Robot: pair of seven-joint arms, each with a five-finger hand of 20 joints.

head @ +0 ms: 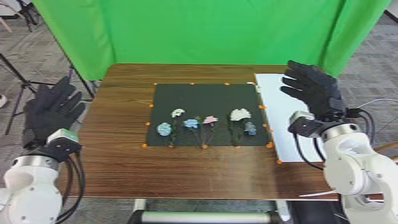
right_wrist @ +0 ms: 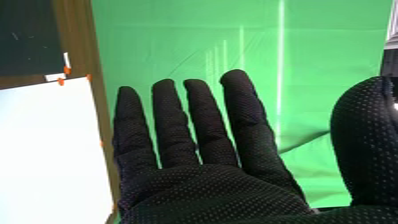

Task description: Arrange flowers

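Right hand [head: 314, 90]; white, pink, blue flowers [head: 210, 120]

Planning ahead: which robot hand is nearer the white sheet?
Right. The right robot hand is by the right edge of the white sheet; the left robot hand is left of the table.

a brown wooden table [head: 115, 175] stands on grey carpet [head: 366, 52]. behind its far edge hangs a green cloth [head: 204, 30], with some creases and pale streaks. a dark mat [head: 213, 92] lies flat around the middle of the table, and small orange markers [head: 204, 146] dot its border. between the mat and the table's right edge lies a long white sheet [head: 277, 110]. thin dark stand legs [head: 11, 66] rise from the floor beyond the left edge.
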